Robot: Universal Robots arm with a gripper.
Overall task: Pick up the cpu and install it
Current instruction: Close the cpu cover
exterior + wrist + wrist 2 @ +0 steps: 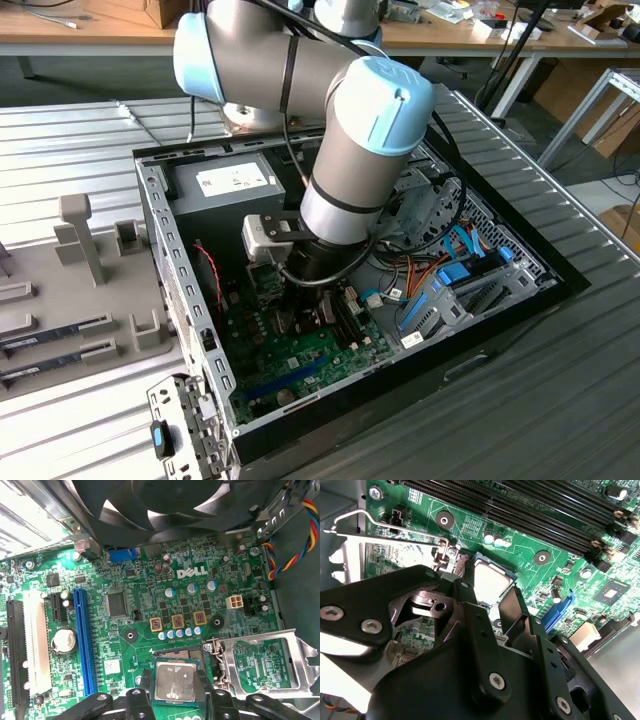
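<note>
One arm (300, 110) leans into one open computer case (500, 300), and its wrist blocks part of the green circuit board (300, 350) in the exterior view, but the gripper itself can be made out from there. In both wrist views there is one cpu (175, 681), a small flat square with a dull silvery-grey metal top, held between the gripper's fingers above the socket on the board. Two black fingers (146, 690) stand one on each side of it; in the second wrist view the cpu (491, 584) shows between them, with the gripper (490, 597) right over it. The fingers are close against the chip's edges and pinch it.

Just beside the socket one bright metal retention frame (260, 662) lies swung open, a stamped rectangle with a window in it, and a thin bent wire lever (385, 527) is raised.

I count one blue slot (84, 640), one white slot (36, 645), one round coin battery (64, 641) and three small square orange-rimmed parts (177, 621). A dark fan (165, 505) with curved blades is cut off at the frame's edge. In the case sits one grey power-supply box (225, 185) with a white label. Outside it, on a grey moulded tray (90, 290) at the exterior view's left, thin memory sticks (55, 335) lie partly cut off, too few visible to count surely.
</note>
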